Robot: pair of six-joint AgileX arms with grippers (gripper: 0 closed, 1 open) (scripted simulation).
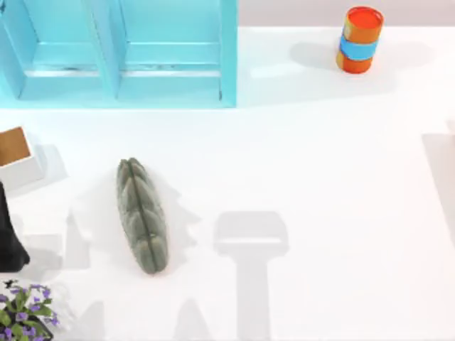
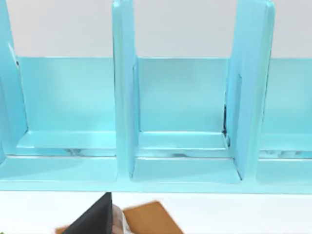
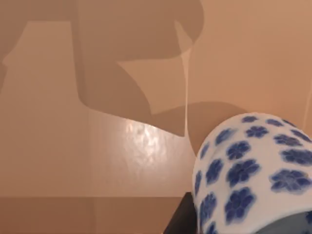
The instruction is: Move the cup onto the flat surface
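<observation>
The cup (image 3: 248, 170) is white with blue flowers and sits close up in the right wrist view. One dark finger (image 3: 179, 222) of my right gripper presses against its side, so the gripper is shut on it. Behind the cup spreads a glossy tan flat surface (image 3: 97, 146) crossed by shadows. My left gripper (image 1: 8, 241) is parked at the table's left edge, facing the teal shelf (image 2: 185, 122).
A teal shelf (image 1: 121, 57) stands at the back left. An orange cylinder with a blue band (image 1: 359, 39) is at the back right. A green ridged object (image 1: 142, 217) lies left of centre. A white box with a brown top (image 1: 15, 153) and purple flowers (image 1: 25, 312) sit at the left.
</observation>
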